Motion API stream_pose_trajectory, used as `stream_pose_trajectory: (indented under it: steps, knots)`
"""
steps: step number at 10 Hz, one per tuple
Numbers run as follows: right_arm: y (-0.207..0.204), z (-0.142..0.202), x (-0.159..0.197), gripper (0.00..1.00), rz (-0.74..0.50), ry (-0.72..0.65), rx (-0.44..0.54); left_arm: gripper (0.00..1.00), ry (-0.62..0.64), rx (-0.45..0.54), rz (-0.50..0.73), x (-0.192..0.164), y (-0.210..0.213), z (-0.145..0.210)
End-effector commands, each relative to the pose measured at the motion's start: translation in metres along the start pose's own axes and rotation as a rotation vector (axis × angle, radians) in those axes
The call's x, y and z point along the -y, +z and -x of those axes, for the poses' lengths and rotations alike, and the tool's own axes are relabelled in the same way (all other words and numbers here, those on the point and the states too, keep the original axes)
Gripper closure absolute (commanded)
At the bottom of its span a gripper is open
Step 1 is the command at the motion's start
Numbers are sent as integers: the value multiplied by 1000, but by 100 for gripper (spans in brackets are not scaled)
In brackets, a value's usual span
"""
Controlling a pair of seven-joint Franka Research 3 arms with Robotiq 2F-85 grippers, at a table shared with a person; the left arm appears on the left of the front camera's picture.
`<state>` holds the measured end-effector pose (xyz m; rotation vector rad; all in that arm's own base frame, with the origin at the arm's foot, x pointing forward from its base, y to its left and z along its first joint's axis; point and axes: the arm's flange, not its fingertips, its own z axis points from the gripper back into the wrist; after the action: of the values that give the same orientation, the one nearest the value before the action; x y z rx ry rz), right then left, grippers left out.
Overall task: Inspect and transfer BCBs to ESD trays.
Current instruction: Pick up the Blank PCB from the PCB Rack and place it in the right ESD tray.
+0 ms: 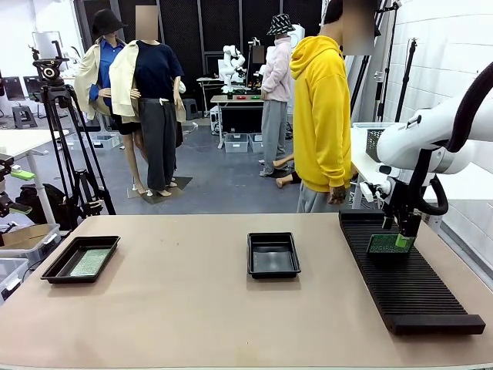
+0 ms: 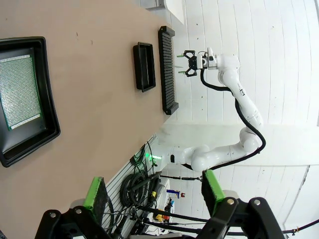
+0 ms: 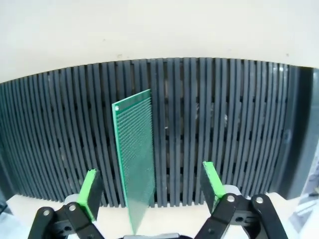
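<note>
A green BCB (image 3: 134, 159) stands on edge in a slot of the black ribbed rack (image 3: 224, 124). My right gripper (image 3: 151, 186) is open, one finger on each side of the board, neither pad touching it. From the front, the right gripper (image 1: 402, 240) hangs over that BCB (image 1: 380, 244) at the rack's far end. One ESD tray (image 1: 54, 267) at the left holds a flat BCB (image 1: 89, 261). The middle ESD tray (image 1: 273, 259) is bare. My left gripper (image 2: 153, 189) is open high above the table, looking sideways across the table toward the rack and my right arm.
The long rack (image 1: 408, 281) runs along the table's right side. A person in a yellow hoodie (image 1: 322, 116) stands at the far edge, behind the rack. A tripod (image 1: 65, 146) stands off the far left. Bare table lies between the trays and along the near edge.
</note>
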<state>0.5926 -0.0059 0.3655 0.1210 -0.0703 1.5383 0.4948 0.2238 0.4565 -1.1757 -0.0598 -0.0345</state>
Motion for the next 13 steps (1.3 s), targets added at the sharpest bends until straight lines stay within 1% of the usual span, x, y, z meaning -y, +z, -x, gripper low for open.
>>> stream_pose_trajectory:
  steps: [1,2,3,9,13]
  knots:
    - [-7,-3,0,7,27,-30,-6,0,1,-7,-12,1,1,2]
    - [-5,-5,0,10,25,-31,-10,0,1,-7,-12,1,1,2]
    - [-6,-5,0,16,25,-33,-16,0,1,-7,-12,1,1,2]
    - [-4,-5,1,59,39,-41,-41,0,1,-7,-12,1,1,2]
    - [-2,-5,2,83,38,-45,-48,0,1,-7,-12,1,1,2]
